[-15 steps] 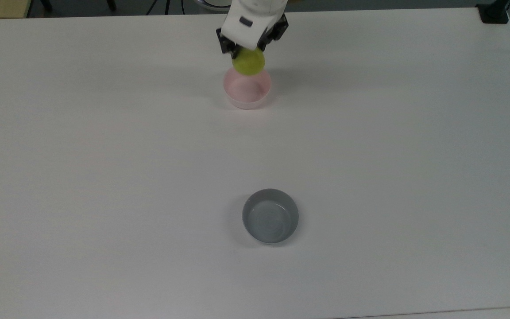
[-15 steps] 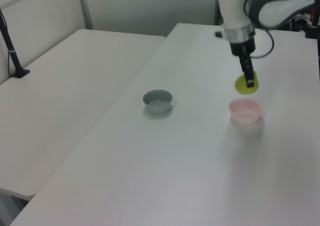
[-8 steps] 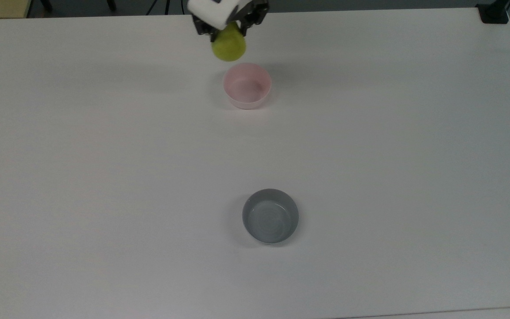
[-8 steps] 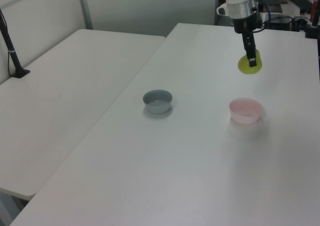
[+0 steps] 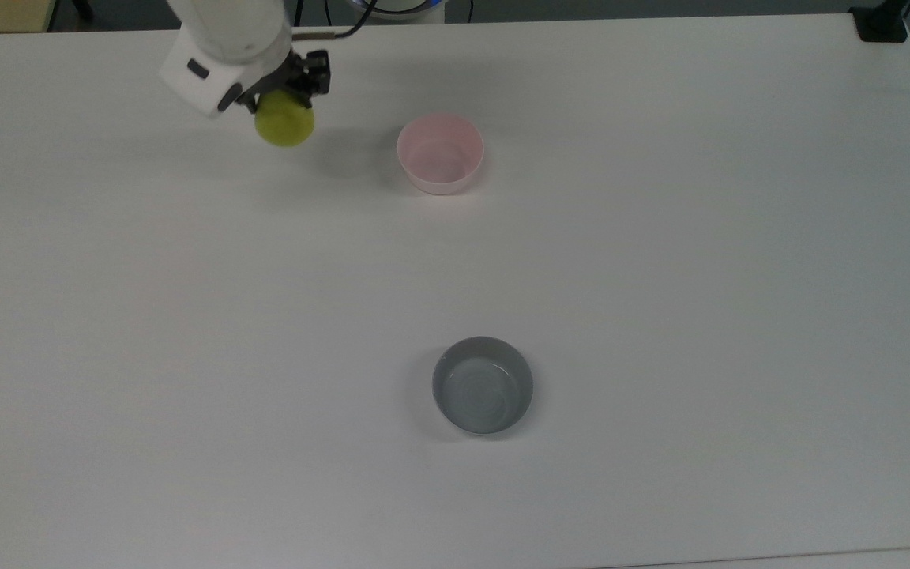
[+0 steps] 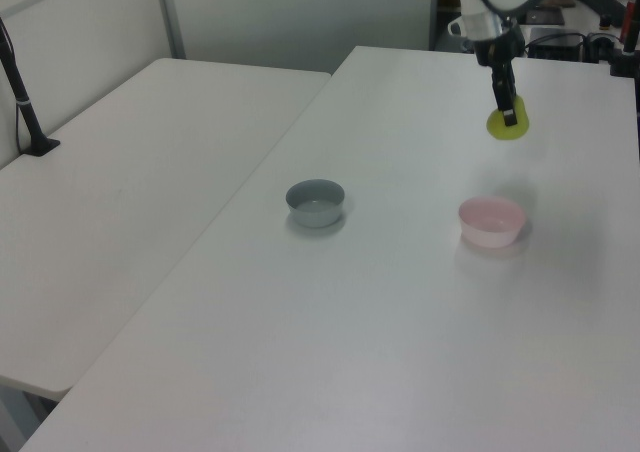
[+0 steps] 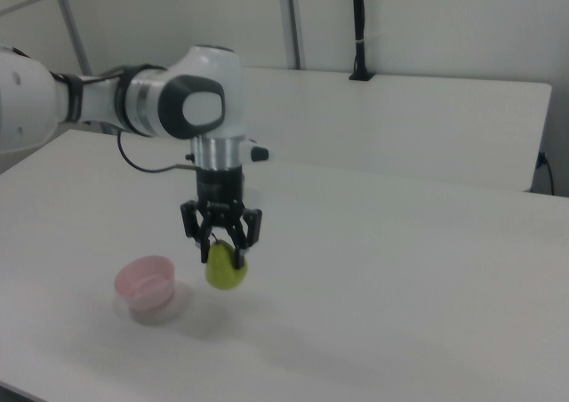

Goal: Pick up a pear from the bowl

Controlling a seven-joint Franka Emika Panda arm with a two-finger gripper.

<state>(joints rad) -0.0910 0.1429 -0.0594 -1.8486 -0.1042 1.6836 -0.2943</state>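
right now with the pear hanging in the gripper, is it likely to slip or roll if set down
The pear hangs from the gripper pinched only near its narrow top, so it may swing or slip. Its rounded bottom suggests it would probably roll or tip on the bare table.

White table (image 5: 660, 237), pink bowl (image 5: 440, 153), grey bowl (image 5: 483, 386)

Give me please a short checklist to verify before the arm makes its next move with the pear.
1. Grip: gripper shut on the pear, fingers on its upper part: ok.
2. Pear out of the pink bowl: it hangs to the top view's left of the bowl, apart from it: ok.
3. Pear off the table: the right view shows it in the air, shadow below: ok.
4. Pink bowl upright, nothing in it: ok.
5. Grey bowl stands apart, far from the arm: ok.
6. Firmness of the hold, risk of slipping: cannot tell.
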